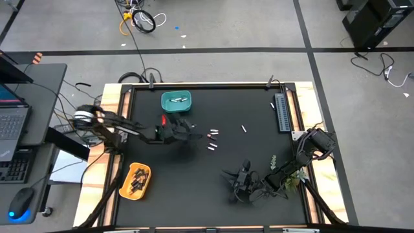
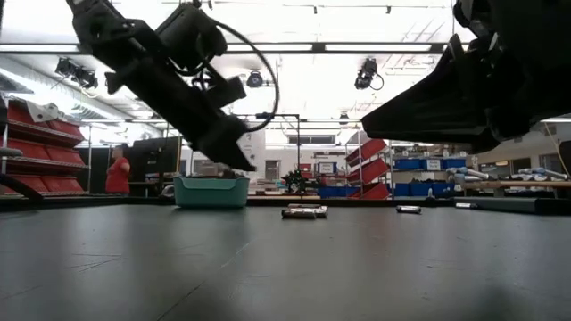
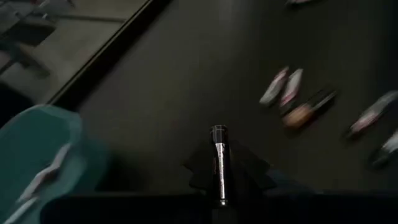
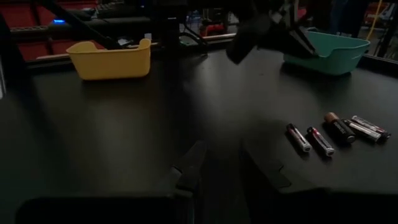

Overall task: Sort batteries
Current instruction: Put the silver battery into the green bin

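Yellow bin (image 1: 135, 180): you'll find it front-left on the table (image 1: 194, 194); high view shows dark batts inside. Rt wrist view gives only its outer wall (image 4: 111, 62), contents hidden.
Left gripper (image 1: 183, 128): you see it just in front of the teal bin, left of centre. Low view has it off the table, hanging above the mat (image 2: 234, 153).
Left fingers: pressed on a slim silver-dark battery (image 3: 219, 163), pinched lengthwise betw the tips. Only the left wrist view shows this; in high view the batt is too small to tell.
Teal bin (image 1: 176, 101): back of table, left of centre. High view shows whitish batts in it; left wrist view catches a corner (image 3: 37, 155) w/ pale batts inside. Low view gives just its side wall (image 2: 211, 191).
Loose batteries (image 1: 211, 134): small cluster mid-table, rt of the left gripper, plus one (image 1: 244, 128) further rt. Rt wrist view counts them best: five side by side (image 4: 336, 132), one brown-tipped and fatter.
Right gripper (image 1: 240, 186): front, rt of centre, low over the mat, near nothing.
Right fingers (image 4: 189, 168): spread apart, holding nothing, per its own wrist view.
Grey ribbed strip (image 1: 281, 111): far rt edge, seen in high view and low view.
Person (image 2: 117, 171): red top, bkgd of low view only.
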`<control>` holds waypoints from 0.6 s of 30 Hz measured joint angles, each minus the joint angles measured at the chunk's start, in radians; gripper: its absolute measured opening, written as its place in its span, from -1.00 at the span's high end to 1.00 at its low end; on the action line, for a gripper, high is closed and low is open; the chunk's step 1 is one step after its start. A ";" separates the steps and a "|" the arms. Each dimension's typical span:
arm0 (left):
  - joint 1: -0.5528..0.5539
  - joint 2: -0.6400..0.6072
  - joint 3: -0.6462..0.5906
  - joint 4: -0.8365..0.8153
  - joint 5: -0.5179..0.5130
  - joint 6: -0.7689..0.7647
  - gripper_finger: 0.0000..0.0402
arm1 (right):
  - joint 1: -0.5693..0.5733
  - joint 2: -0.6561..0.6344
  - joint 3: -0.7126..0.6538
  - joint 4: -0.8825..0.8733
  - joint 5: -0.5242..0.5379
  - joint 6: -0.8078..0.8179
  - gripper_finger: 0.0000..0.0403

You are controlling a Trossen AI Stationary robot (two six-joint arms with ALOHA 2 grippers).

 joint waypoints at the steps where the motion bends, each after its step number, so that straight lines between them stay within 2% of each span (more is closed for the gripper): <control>1: 0.013 -0.026 -0.002 -0.038 0.007 0.017 0.81 | 0.000 0.000 0.000 -0.004 0.000 0.002 0.59; 6: 0.110 -0.107 0.002 -0.138 0.118 0.059 0.81 | -0.001 0.000 0.000 -0.006 -0.001 -0.015 0.59; 10: 0.233 -0.158 0.001 -0.214 0.155 0.079 0.81 | 0.002 0.001 0.000 -0.009 -0.012 -0.028 0.59; 16: 0.423 -0.179 0.009 -0.200 0.295 0.090 0.81 | 0.005 0.001 0.000 -0.008 -0.026 -0.044 0.59; 18: 0.475 -0.174 0.023 -0.204 0.312 0.090 0.81 | 0.004 0.001 0.000 -0.009 -0.028 -0.044 0.59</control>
